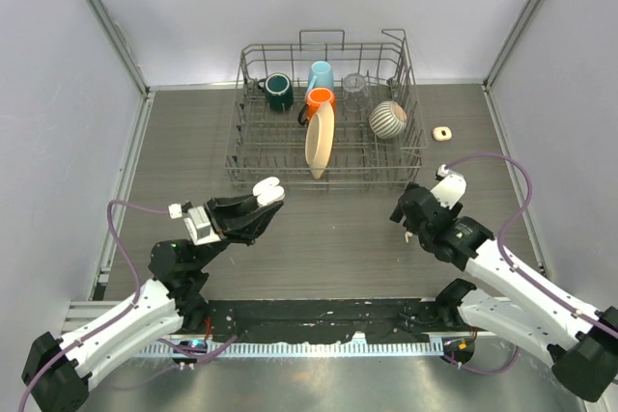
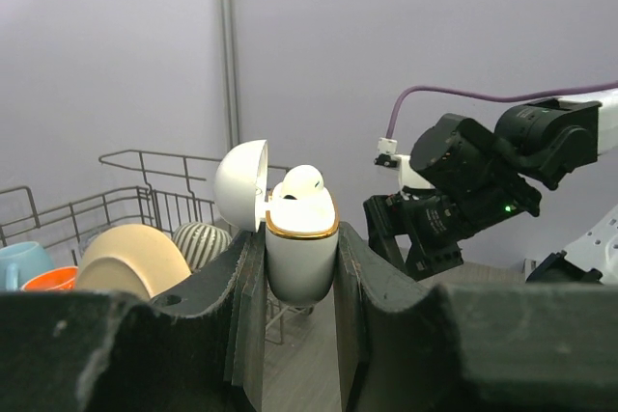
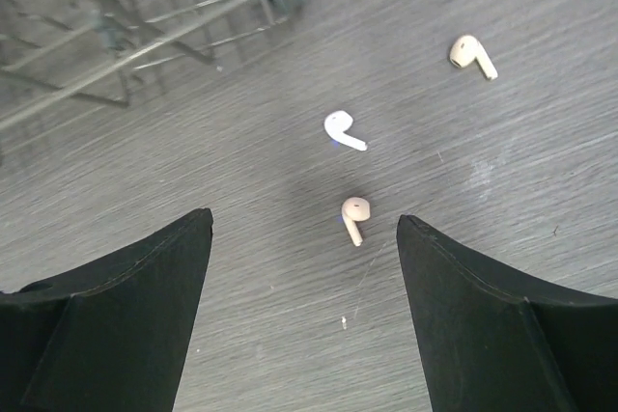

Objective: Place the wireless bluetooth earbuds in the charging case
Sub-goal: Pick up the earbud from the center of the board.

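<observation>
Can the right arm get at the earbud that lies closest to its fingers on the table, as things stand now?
Probably yes: the right gripper is open over the nearest earbud, which lies free on the table, with nothing covering it.

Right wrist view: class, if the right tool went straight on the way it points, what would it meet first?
Probably the nearest earbud, lying on the table just ahead, in line with the gap between the right tool's open fingers. Depth is hard to judge.
</observation>
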### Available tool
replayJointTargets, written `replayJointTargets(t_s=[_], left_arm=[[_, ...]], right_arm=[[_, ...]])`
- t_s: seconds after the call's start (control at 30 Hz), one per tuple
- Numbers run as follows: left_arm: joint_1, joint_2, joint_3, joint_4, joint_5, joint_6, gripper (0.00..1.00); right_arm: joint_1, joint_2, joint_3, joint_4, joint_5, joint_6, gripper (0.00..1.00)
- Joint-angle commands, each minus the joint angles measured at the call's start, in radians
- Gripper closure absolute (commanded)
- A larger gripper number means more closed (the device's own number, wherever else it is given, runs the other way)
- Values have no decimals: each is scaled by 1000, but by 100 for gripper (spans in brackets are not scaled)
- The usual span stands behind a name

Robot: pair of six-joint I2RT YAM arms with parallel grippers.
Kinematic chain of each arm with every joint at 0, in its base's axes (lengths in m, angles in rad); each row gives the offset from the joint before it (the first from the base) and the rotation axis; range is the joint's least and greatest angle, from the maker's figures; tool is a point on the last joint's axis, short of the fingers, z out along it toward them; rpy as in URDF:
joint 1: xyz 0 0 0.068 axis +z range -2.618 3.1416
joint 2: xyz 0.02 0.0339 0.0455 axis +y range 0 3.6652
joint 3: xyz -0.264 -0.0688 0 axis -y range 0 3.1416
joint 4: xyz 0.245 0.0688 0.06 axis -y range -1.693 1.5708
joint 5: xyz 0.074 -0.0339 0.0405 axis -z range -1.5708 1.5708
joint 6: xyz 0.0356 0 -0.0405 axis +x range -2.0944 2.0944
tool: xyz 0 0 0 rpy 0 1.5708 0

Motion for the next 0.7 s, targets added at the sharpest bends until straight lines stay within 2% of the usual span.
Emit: replayJointTargets(t_s=[0.0, 0.13, 0.37, 0.67], left_arm=[[2, -1, 38, -41, 35, 29, 100], [2, -22, 34, -60, 36, 32, 100], [2, -62, 24, -103, 9, 54, 100], [2, -53, 27, -115, 9, 61, 100]], right_arm=[[-125, 83, -25, 131, -178, -7, 17], [-241, 125, -81, 264, -270, -97, 17], [-320, 191, -168, 474, -372, -185, 23], [-343, 202, -254, 622, -303, -219, 30]])
